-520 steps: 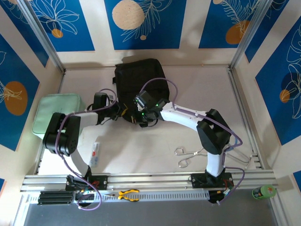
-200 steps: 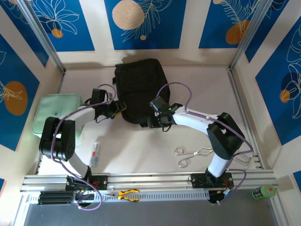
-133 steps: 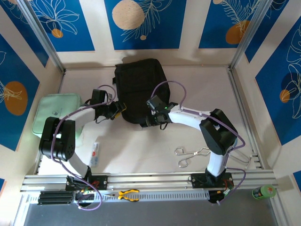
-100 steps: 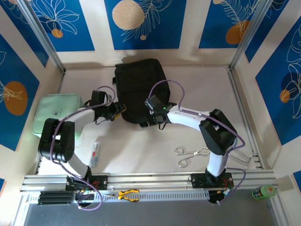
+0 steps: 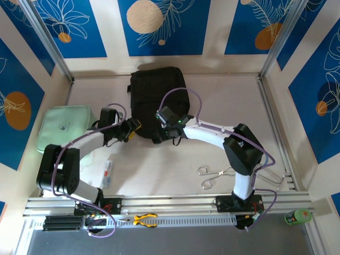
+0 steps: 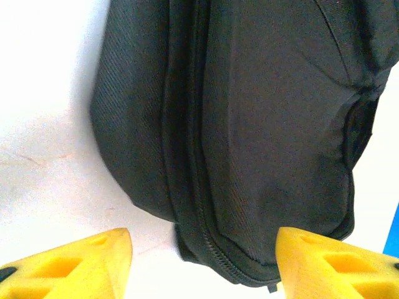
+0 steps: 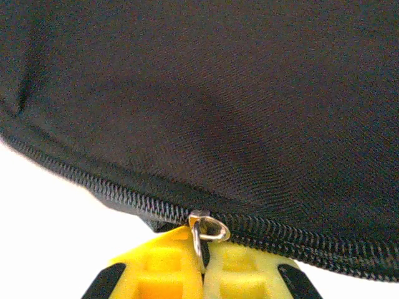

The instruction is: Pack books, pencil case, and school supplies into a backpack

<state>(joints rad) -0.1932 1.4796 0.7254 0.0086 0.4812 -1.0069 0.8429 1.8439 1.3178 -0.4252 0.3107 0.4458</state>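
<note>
**Black backpack: zip pull drawn leftward along the near edge**

The backpack (image 5: 156, 90) lies flat at the middle of the far half of the table (image 5: 223, 106), with both arms working at its near edge. In the right wrist view the right gripper (image 7: 202, 249) is clenched on the small metal zip pull (image 7: 209, 229). Its yellow fingers are pressed together just under the line of zip teeth (image 7: 93, 187).

Over the last second the right gripper (image 5: 163, 135) has slid from nearer the backpack's right-hand near corner to a spot further left along that edge. It kept its grip as it went, so the slider has most likely been dragged along the track with it. The teeth look meshed on both sides of the slider, so I cannot tell whether this stroke opens or closes the bag.

The left gripper (image 5: 132, 127) has drawn back a little from the near left corner. In the left wrist view it (image 6: 202, 268) is released, fingers spread wide with the backpack's corner (image 6: 268, 124) ahead of them and nothing held. It seems placed to pin or steady the fabric, but it is not gripping it.

The mint-green pouch (image 5: 64, 127) rests well to the left, untouched. If the zip is being opened, packing has hardly begun. If it is being closed, the pouch outside suggests the job is not finished
</note>
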